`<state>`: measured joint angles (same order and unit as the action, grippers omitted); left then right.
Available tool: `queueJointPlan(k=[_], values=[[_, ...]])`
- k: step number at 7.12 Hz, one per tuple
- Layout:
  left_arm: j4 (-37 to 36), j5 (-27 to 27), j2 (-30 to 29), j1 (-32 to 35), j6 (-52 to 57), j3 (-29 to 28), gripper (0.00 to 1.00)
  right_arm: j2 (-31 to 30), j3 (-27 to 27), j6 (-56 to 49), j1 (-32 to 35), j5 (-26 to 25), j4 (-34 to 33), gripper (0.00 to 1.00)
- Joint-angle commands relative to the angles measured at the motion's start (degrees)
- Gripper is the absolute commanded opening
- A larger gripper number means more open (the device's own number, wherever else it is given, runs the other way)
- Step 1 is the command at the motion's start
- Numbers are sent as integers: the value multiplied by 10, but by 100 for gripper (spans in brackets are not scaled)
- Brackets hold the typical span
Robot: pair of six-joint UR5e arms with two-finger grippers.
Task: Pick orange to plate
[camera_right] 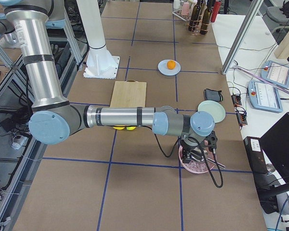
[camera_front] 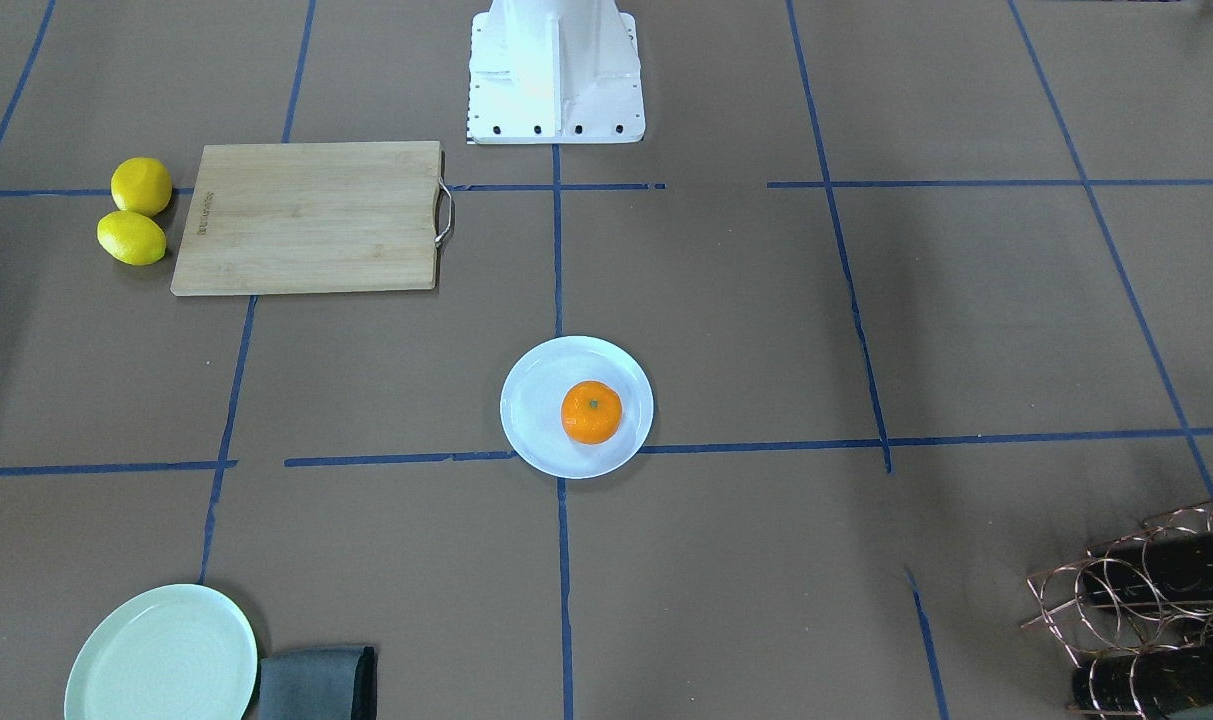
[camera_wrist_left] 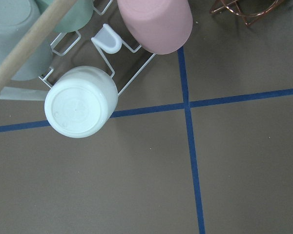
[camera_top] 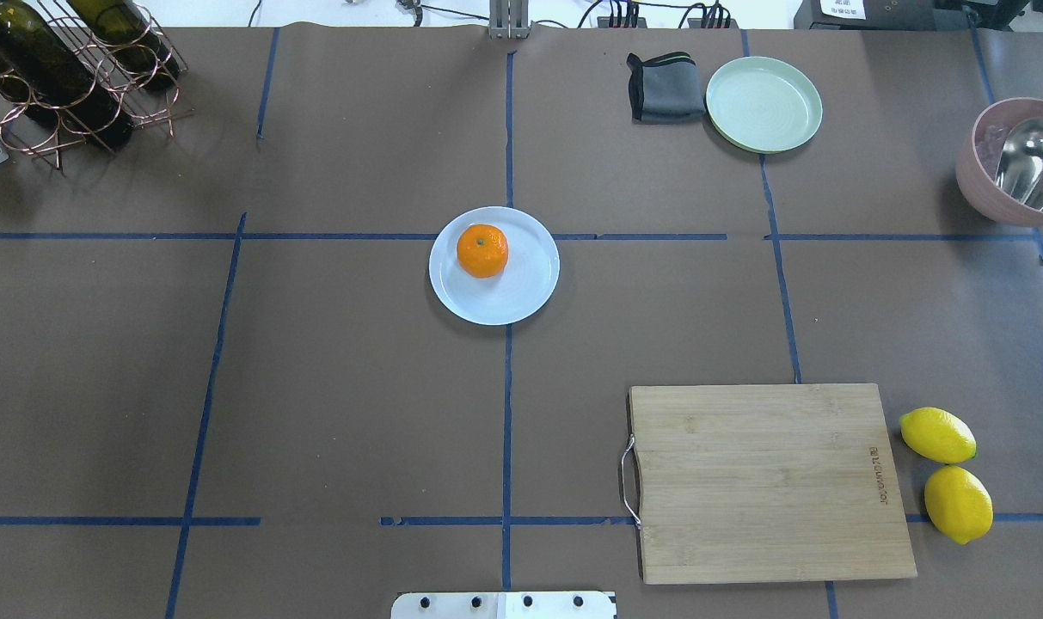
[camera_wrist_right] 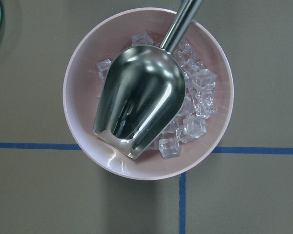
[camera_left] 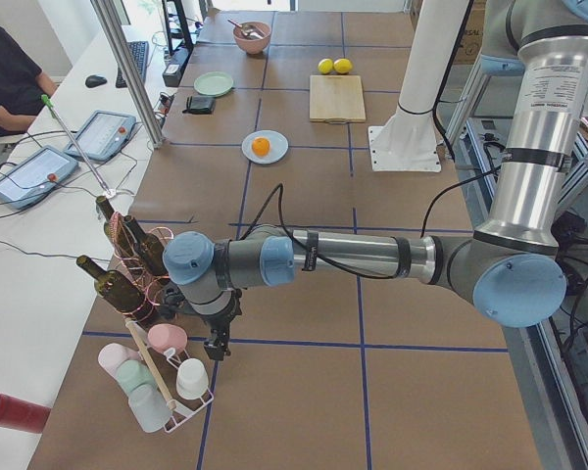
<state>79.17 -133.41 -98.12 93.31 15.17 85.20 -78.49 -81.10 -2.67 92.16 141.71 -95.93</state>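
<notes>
orange (camera_top: 482, 250) sits on plate (camera_top: 521, 288), off-centre | left jaws, right jaws: both well apart from it | opening: both open

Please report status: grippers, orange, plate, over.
Left gripper by the cup rack, right gripper above the ice bowl; both open. Orange rests on plate. Both arms far from it.
</notes>
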Motion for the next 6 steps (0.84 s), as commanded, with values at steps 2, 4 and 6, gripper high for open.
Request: queueJointPlan(k=[2, 4, 6], values=[[-1, 0, 3, 4, 2, 15, 100, -51, -9, 5, 17, -2, 78, 100], [-1, 0, 3, 5, 2, 18, 100, -47, -22, 20, 30, -3, 62, 100], [0, 1, 3, 7, 2, 19, 100, -59, -112, 21, 31, -51, -53, 100]])
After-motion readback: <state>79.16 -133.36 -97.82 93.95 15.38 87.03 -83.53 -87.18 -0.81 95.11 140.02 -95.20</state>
